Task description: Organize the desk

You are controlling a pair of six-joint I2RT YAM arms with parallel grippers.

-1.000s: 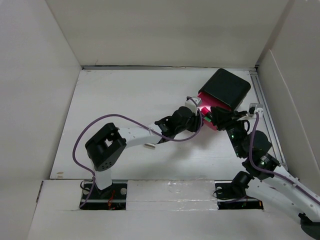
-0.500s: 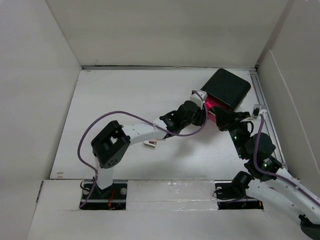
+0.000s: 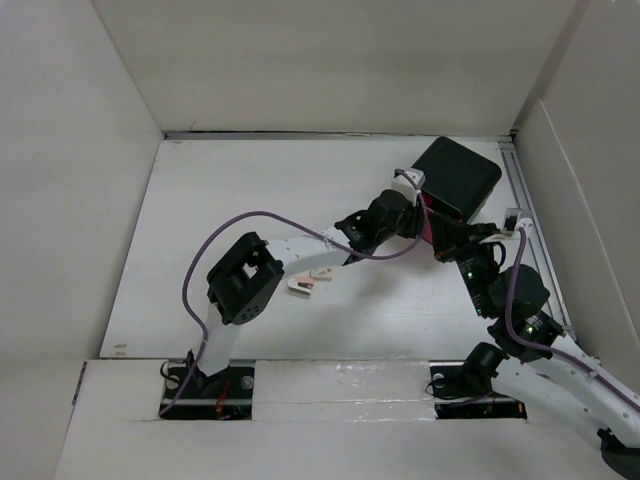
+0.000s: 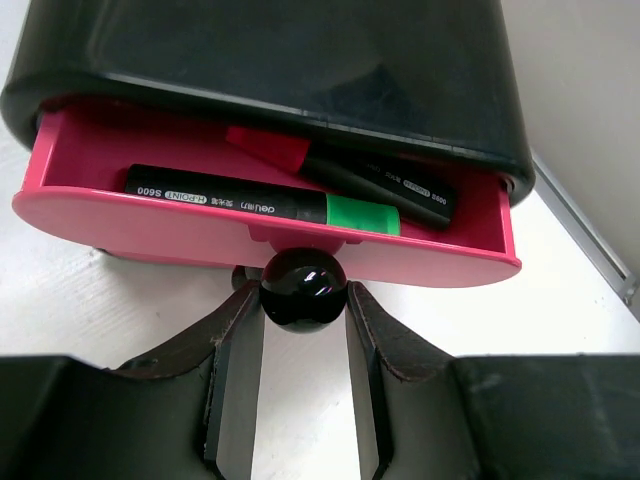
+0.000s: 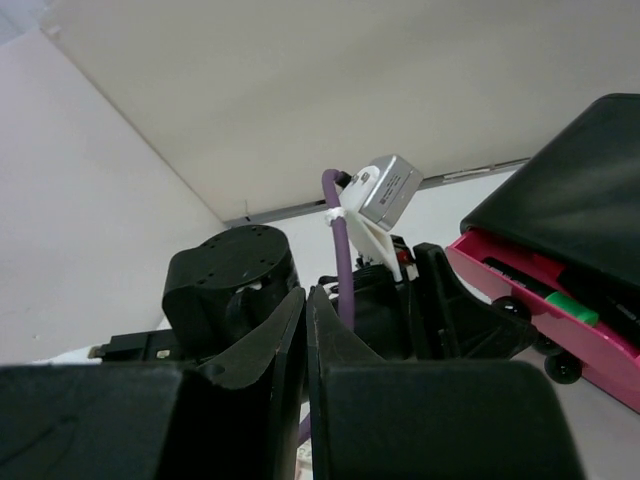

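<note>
The white desk (image 3: 250,190) filled the middle of the overhead view between the panel walls, and at its upper right sat a black drawer box (image 3: 458,175) with its pink drawer (image 4: 200,228) partway open, a green-banded black marker (image 4: 230,199) and a red-capped marker (image 4: 385,180) lying inside. The left gripper (image 4: 304,305) pinched the drawer's round black knob (image 4: 304,288), centre of its wrist view, while the right gripper (image 5: 306,300) hung just right of it — fingers all but pressed together, holding nothing.

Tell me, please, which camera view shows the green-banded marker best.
Left wrist: the green-banded marker lies in full view in the open pink drawer, behind the knob the left gripper clasps. Right wrist catches only its green end; top external shows only a sliver of pink drawer.
</note>
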